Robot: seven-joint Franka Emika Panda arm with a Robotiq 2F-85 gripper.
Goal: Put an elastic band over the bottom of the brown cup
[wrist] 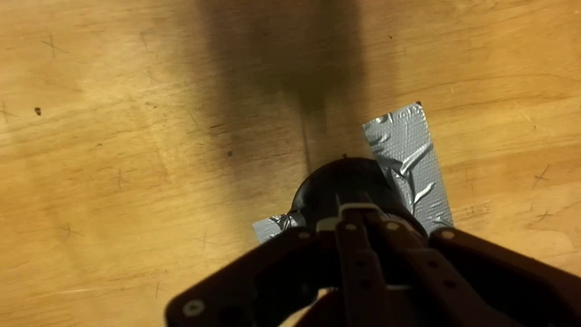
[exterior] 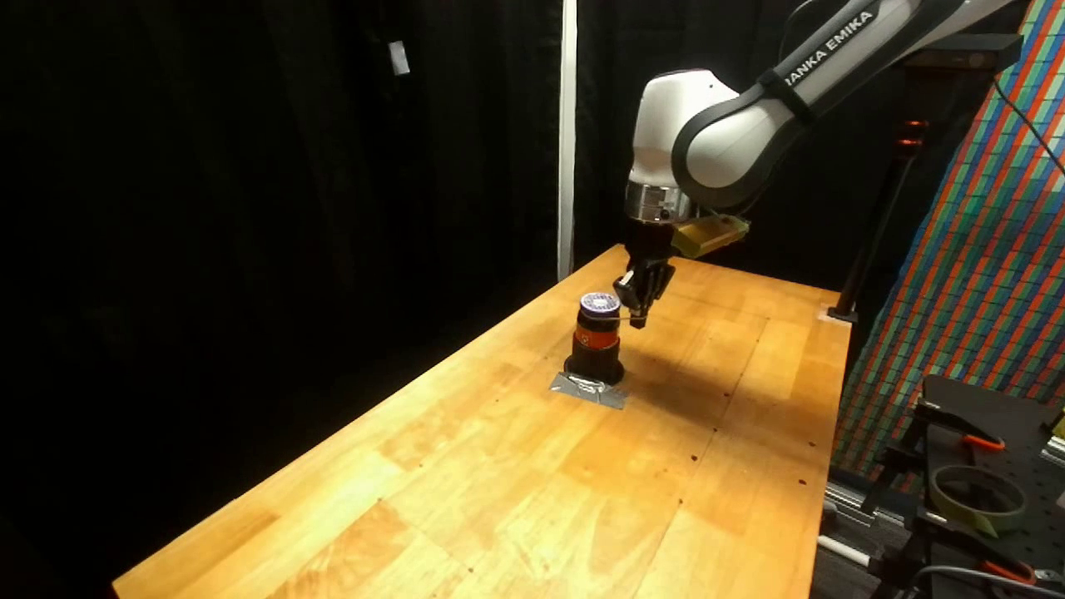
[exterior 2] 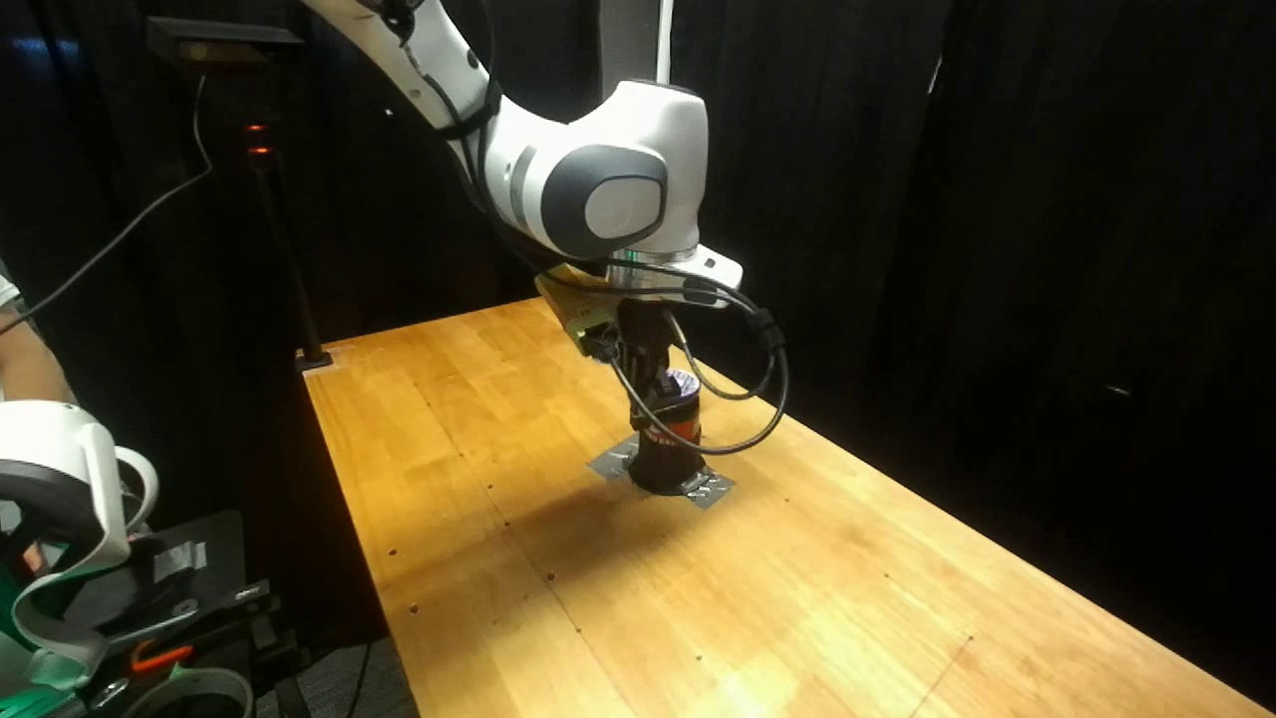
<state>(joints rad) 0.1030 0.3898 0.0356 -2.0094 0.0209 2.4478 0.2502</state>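
Note:
The brown cup (exterior: 595, 362) stands upright on the table, dark, with an orange-red band round its middle and a purple-and-white top face. It also shows in an exterior view (exterior 2: 663, 467), partly behind the gripper and cables, and its dark base shows in the wrist view (wrist: 345, 177). My gripper (exterior: 639, 319) points down close beside the cup's upper part; its fingers sit together in the wrist view (wrist: 356, 213). A thin pale elastic band (exterior: 617, 319) runs from the cup's upper part to the fingertips. In the wrist view the elastic band (wrist: 358, 205) loops round the fingertips.
Grey tape (exterior: 589, 389) fixes the cup's base to the wooden table (exterior: 499, 499). A cable loop (exterior 2: 778, 379) hangs from the wrist near the cup. A black side cart with a tape roll (exterior: 978, 491) stands beside the table. A post (exterior: 869, 225) rises at the table's far corner.

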